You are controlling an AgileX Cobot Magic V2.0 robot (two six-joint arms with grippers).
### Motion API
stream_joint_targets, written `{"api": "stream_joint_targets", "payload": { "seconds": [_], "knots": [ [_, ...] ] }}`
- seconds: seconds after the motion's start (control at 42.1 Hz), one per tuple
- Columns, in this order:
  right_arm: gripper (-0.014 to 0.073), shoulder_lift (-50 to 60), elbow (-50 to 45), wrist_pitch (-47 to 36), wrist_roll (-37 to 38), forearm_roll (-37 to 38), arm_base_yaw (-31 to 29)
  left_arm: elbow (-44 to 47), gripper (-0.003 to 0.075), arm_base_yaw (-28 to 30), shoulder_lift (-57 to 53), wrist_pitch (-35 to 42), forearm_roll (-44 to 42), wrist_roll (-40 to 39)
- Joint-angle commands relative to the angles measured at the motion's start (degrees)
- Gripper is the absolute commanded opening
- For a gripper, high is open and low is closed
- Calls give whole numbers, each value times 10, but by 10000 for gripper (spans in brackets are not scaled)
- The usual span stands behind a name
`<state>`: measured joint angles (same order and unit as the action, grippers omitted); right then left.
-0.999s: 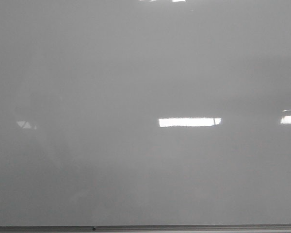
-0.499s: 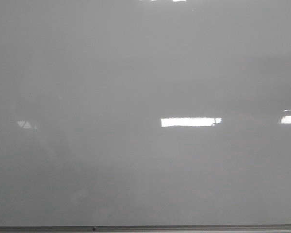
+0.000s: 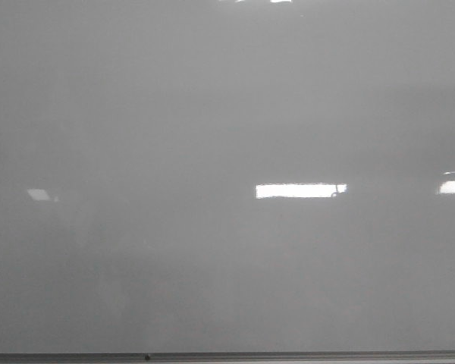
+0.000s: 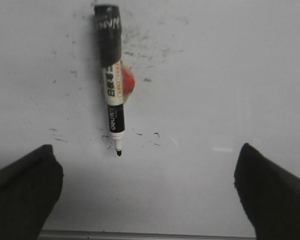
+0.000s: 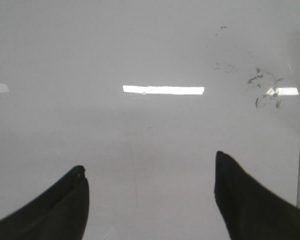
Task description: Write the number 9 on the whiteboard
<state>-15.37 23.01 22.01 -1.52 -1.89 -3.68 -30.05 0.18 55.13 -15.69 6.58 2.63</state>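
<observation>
Pale grey gloss filled the front view: the whiteboard (image 3: 212,114) took the whole frame, with a thin grey metal edge strip (image 3: 288,355) along the bottom and a bright rectangular glare patch (image 3: 300,190) right of centre. No arm showed in that view, and no drawn 9 was visible on the board in any view.

Left wrist view: the left gripper (image 4: 145,195) had its jaws spread wide, holding nothing, both black fingers (image 4: 25,195) hanging over the board. A black-capped marker (image 4: 111,80) lay flat on the whiteboard between and beyond them, uncapped tip (image 4: 119,152) pointing toward the gripper, apart from both fingers. A small red object (image 4: 127,82) sat just beside the marker barrel, partly hidden by it; couldn't tell what it was. Scattered black ink specks (image 4: 140,52) surrounded the marker.

Right wrist view: the right gripper (image 5: 150,200) also had its jaws wide and empty over bare board. Dark smudges (image 5: 265,87) sat near the board's edge, which ran down that side.
</observation>
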Motion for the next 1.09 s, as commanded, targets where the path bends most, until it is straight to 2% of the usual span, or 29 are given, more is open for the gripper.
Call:
{"api": "stream_joint_targets", "payload": {
  "seconds": [0.0,0.143,0.309,0.428,0.88,1.07],
  "knots": [
    [549,-9,21,-49,-2,-1,-2,-29,672,17,65,74,6,-13],
    [549,-9,21,-49,-2,-1,-2,-30,672,35,155,142,4,-13],
    [549,-9,21,-49,-2,-1,-2,-39,668,21,219,195,3,-13],
    [549,-9,21,-49,-2,-1,-2,-47,626,12,251,241,3,-13],
    [549,-9,21,-49,-2,-1,-2,-50,304,10,283,281,3,-13],
    [549,-9,21,-49,-2,-1,-2,-50,103,10,283,281,3,-13]
  ]
}}
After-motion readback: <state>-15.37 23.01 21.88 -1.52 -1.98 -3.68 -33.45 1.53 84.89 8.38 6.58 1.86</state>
